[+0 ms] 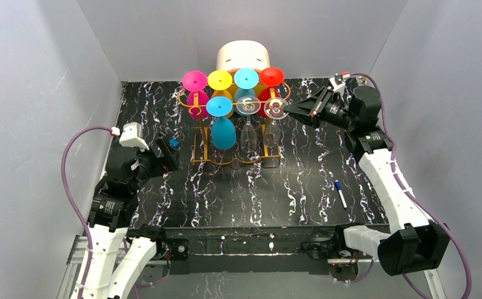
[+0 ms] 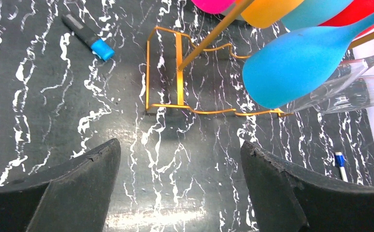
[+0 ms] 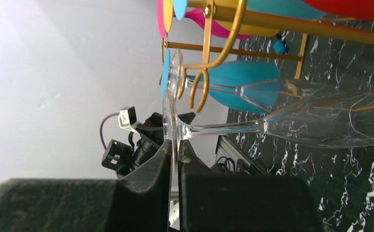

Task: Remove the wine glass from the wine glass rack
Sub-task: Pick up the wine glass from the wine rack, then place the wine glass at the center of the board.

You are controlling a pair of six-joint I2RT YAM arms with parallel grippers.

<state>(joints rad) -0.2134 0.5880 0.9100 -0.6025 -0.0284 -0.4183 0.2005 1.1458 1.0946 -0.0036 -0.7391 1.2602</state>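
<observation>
Wine glass [image 3: 281,126] foot (clear, by the rack's [image 3: 272,21] curled ends) is pinched between right jaws; left jaws stand apart.

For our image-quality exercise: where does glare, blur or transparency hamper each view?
Top external: clear wine glass nearly vanishes against the marbled table. Left wrist: pale sheen low on the table. Right wrist: dark, soft-focus fingers; bright washed-out wall.
</observation>
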